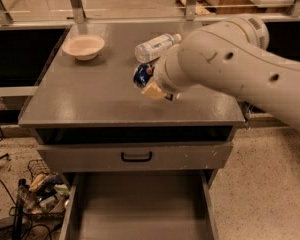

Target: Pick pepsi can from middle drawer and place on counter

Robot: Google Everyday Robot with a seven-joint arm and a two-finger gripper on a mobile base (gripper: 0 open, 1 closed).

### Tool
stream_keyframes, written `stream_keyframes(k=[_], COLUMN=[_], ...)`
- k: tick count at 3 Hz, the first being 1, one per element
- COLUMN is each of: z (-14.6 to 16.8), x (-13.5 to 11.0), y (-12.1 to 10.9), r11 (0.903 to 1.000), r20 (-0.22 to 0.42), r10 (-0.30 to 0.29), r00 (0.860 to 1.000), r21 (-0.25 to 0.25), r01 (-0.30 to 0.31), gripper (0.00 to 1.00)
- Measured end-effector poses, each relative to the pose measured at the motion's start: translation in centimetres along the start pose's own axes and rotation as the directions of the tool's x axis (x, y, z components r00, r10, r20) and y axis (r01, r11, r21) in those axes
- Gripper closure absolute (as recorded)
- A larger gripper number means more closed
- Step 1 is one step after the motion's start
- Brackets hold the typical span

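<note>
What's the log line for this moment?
gripper: shut on can, above counter middle | drawer: open | bottle: lying behind gripper | bowl: back left

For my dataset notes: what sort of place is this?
Probably a robot test lab: grey drawer cabinet, cable clutter beside it, gripper holding the pepsi can over the counter.

A beige bowl (83, 47) sits upright near the surface's (90, 99) far left corner. A clear plastic bottle (152, 46) lies on its side to the bowl's right. Below, a drawer front (80, 157) bears a black handle (136, 157).
</note>
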State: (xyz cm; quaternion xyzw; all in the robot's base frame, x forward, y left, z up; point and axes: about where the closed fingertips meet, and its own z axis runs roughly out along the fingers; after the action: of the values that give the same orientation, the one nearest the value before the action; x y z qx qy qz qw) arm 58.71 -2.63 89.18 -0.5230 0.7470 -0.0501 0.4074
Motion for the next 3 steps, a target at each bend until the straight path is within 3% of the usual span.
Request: stream_keyframes(k=[1,2,3], z=[2.6,2.6,5.0], x=[-2.9,-2.9,-2.5], y=[-0.8,-0.8,1.4], r11=[0.9988,0.9988,0.9946], r20=[0.024,0.024,0.02], r10=[-0.037,-0.037,-0.039], r00=[0.999,0.999,0.999], r21=[-0.032,-0.032,-0.096], r01=[0.037,0.037,0.041], gripper=[1.0,1.0,1.0])
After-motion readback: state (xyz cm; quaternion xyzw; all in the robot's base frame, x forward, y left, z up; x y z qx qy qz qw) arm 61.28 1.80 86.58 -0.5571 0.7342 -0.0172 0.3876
